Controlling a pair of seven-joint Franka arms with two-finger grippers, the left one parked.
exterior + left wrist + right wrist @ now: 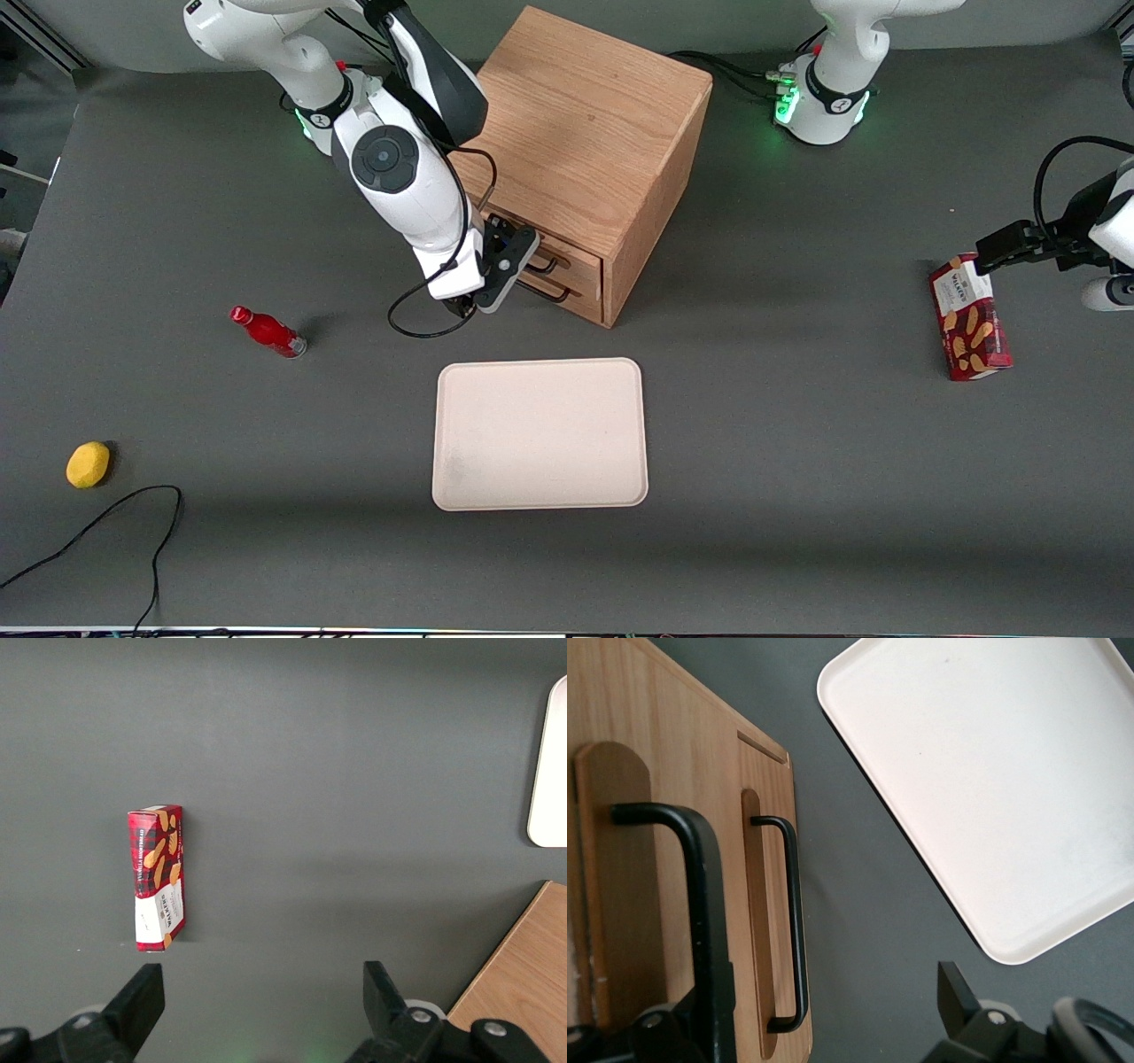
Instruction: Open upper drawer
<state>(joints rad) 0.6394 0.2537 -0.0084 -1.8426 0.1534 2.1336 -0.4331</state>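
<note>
Upper drawer (pixel 567 255) looks shut, sitting in the cabinet (pixel 585 151) near the bench edge farthest from the front camera. Gripper (pixel 509 266) is right at its handle (pixel 700 904), jaws spread wide. I'd centre the bar between them, clamp, then pull straight out.

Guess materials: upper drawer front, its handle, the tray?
Upper drawer: light oak-looking wood, visible grain, matte. Its handle: black bar, probably painted metal, slight sheen. Tray: cream, smooth, likely plastic or melamine. The gripper is at the handle, fingers open around it.
</note>
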